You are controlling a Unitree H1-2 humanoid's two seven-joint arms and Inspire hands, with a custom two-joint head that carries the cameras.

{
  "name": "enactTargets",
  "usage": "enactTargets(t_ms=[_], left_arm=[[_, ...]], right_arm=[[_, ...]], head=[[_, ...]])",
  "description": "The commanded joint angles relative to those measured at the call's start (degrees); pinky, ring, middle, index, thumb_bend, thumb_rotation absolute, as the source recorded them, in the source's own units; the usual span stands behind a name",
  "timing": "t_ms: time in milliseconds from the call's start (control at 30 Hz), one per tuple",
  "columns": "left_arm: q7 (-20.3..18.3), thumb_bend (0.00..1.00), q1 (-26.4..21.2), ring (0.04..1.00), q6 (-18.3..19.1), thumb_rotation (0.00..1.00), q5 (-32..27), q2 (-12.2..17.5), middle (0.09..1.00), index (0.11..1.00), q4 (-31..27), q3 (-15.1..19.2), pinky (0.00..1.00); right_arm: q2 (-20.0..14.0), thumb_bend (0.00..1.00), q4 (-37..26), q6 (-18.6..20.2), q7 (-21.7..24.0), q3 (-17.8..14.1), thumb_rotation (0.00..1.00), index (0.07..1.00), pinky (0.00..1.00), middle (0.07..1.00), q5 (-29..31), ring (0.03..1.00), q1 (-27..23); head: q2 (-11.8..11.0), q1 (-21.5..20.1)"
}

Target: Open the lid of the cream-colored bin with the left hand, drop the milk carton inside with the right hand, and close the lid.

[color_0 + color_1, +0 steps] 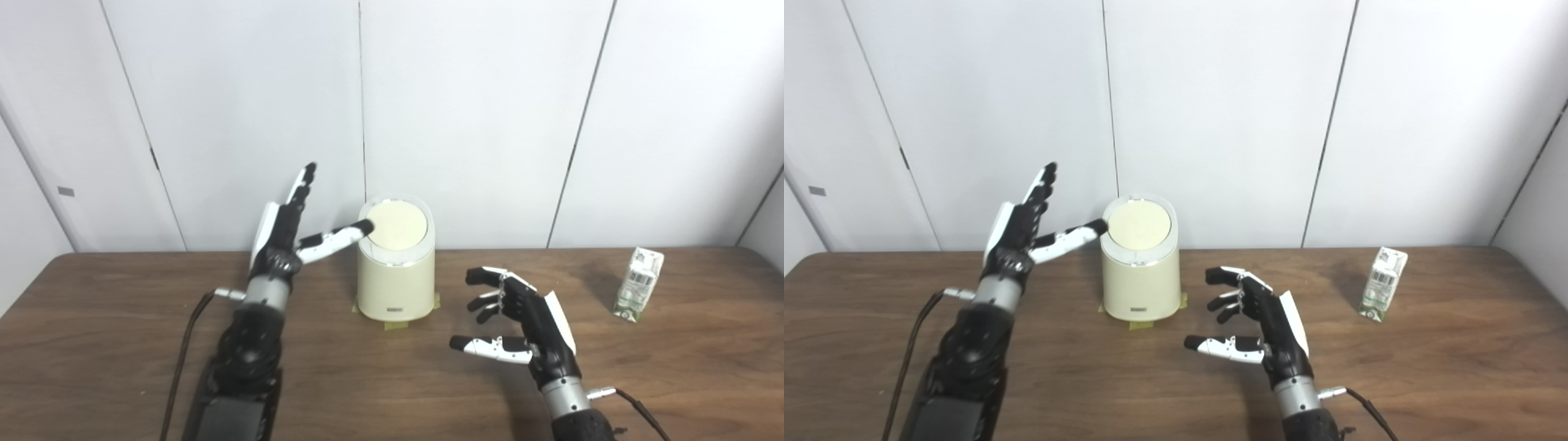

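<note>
**A:** Where was your left hand at that point?

**B:** My left hand point(282, 236) was raised beside the cream-colored bin point(396, 278), fingers spread apart and pointing up, holding nothing. My thumb point(340, 236) reached out sideways, and its tip was at the left edge of the lid point(398, 225), touching it or very nearly; I couldn't tell which.

**A:** And the lid itself?

**B:** Closed, as far as I could see. The round cream disc sat flat inside the bin's pale rim. The bin stood on the wooden counter point(122, 343), with bits of yellowish tape point(394, 325) showing at its base.

**A:** Your right hand?

**B:** My right hand point(520, 324) hovered well above the counter, to the right of the bin and a little nearer to me. Its fingers were loosely curled and apart, with nothing in them.

**A:** So the milk carton hadn't been picked up?

**B:** No. The milk carton point(640, 283) stood on the counter far off to the right, leaning slightly, well apart from my right hand.

**A:** How far along, then?

**B:** Barely started, I'd judge. The lid remained to be opened, the carton fetched and dropped in, and the lid shut.
</note>
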Motion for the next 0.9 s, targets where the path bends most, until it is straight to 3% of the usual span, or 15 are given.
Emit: enactTargets(t_ms=[0, 100, 233, 433, 667, 867], left_arm=[[2.15, 0.97, -5.76, 1.000, 0.46, 0.38, 2.96, -0.39, 1.000, 1.000, 0.23, -1.00, 0.95], [2.35, 0.96, -8.09, 1.000, 1.14, 0.39, 4.16, -0.79, 1.000, 1.000, 2.34, -2.16, 0.90], [2.92, 0.94, -10.50, 1.000, 1.28, 0.38, 5.65, -0.97, 1.000, 1.000, 4.99, -3.68, 0.92], [6.73, 0.89, -12.27, 1.000, 0.12, 0.34, 7.73, -2.09, 1.000, 1.000, 10.92, -4.39, 0.92], [9.95, 0.88, -13.67, 1.000, -2.18, 0.27, 10.94, -0.69, 1.000, 1.000, 18.51, -6.69, 0.94], [10.41, 0.87, -13.35, 1.000, -3.35, 0.20, 12.08, 0.55, 1.000, 1.000, 20.37, -7.90, 0.92]], right_arm=[[-0.06, 0.71, -1.15, -2.62, -0.11, -0.10, 0.00, 0.678, 0.41, 0.702, 0.39, 0.538, -2.40], [0.01, 0.70, -1.59, -2.26, -0.05, -0.05, 0.00, 0.679, 0.42, 0.700, 0.31, 0.536, -2.22], [0.26, 0.69, -2.15, -1.94, -0.10, -0.01, 0.00, 0.682, 0.42, 0.702, 0.26, 0.536, -2.13], [0.50, 0.67, -2.33, -1.35, 0.05, 0.19, 0.00, 0.687, 0.43, 0.709, 0.17, 0.538, -2.12], [1.12, 0.66, -3.25, 0.00, 0.11, 0.19, 0.00, 0.688, 0.41, 0.709, 0.44, 0.528, -2.11], [1.56, 0.66, -3.93, 0.61, 0.04, 0.10, 0.00, 0.690, 0.40, 0.714, 0.56, 0.527, -2.08]], head=[[0.11, 0.19], [0.24, 0.19], [0.36, -0.12], [0.45, -0.52], [0.71, -0.95], [0.86, -1.44]])
